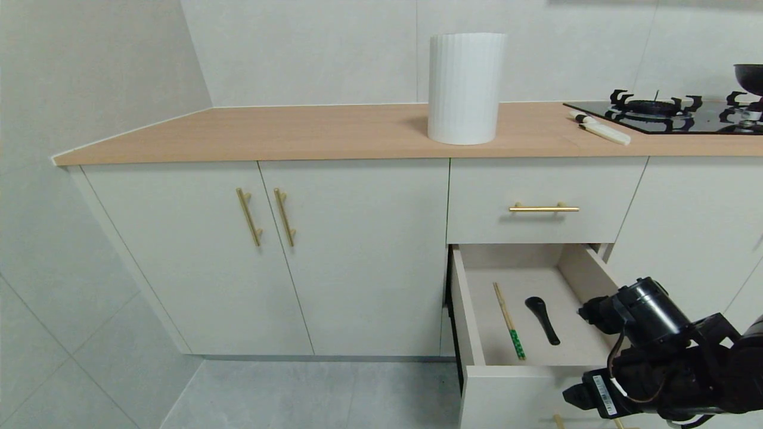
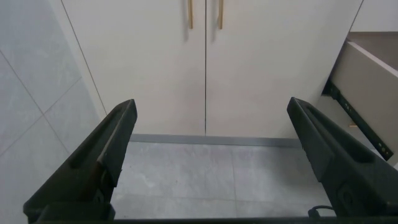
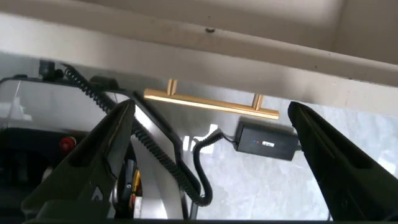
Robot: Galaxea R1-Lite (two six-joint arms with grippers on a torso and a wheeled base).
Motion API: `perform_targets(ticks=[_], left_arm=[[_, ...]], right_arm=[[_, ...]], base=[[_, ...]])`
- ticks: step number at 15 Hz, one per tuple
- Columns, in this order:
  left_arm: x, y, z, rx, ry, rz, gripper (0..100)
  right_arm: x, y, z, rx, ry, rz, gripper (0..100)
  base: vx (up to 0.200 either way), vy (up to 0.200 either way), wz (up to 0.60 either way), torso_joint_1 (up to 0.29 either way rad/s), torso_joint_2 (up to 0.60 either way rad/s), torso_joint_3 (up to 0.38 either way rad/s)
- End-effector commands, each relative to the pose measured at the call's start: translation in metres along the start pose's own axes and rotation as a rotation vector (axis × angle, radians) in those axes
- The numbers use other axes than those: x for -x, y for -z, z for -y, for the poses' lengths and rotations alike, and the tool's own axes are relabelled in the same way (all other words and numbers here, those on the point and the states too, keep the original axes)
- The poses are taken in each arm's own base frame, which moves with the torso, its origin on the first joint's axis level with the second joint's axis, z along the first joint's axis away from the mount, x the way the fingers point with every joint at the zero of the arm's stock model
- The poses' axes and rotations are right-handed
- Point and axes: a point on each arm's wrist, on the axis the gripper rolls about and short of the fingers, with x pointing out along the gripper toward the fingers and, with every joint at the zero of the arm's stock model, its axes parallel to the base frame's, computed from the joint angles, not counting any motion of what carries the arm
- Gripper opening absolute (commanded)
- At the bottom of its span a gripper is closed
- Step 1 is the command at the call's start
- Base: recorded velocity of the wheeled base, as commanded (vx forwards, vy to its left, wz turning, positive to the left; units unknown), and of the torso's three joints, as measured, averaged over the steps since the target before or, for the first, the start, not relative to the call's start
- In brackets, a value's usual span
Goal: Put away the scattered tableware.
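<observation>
The right gripper (image 3: pixel 211 113) is spread wide and grasps nothing. It sits low at the near right, just in front of the open drawer (image 1: pixel 462 298). In the right wrist view the drawer's gold handle (image 3: pixel 211 102) runs across the gap between the two fingers (image 3: pixel 106 155). It seems to lie just beyond them and untouched, though the angle makes that hard to judge. The right arm (image 1: pixel 656 351) covers the drawer's near right corner.

Inside the drawer lie the chopsticks (image 1: pixel 508 322), a pair with green tips pointing to the near side. The black spoon (image 1: pixel 542 319) lies just to their right, apart from them.

The left gripper (image 2: pixel 211 124) is also released, its fingers far apart with nothing between them. It hangs above the floor (image 2: pixel 205 168), facing the two cupboard doors (image 2: pixel 205 62) at the left.

On the desk (image 1: pixel 298 131) a white ribbed pot (image 1: pixel 465 89) stands upright near the middle. At the far right a pale utensil (image 1: pixel 599 128) lies flat beside the hob (image 1: pixel 673 116).
</observation>
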Motion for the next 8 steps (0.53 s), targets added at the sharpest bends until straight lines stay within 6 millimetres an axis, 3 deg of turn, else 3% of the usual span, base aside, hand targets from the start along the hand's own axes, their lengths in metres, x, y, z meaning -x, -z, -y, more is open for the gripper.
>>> perform_targets(ticks=[1,8], left_arm=[[0.0,0.0,0.0,0.0,-0.002,-0.001,100],[0.0,0.0,0.0,0.0,-0.002,-0.001,100]], right_arm=[[-0.003,-0.003,0.001,-0.011,0.006,-0.004,100],[-0.016,-0.015,0.009,-0.093,0.041,0.002,100]], base=[[0.0,0.0,0.0,0.0,0.0,0.0],[0.0,0.0,0.0,0.0,0.0,0.0]])
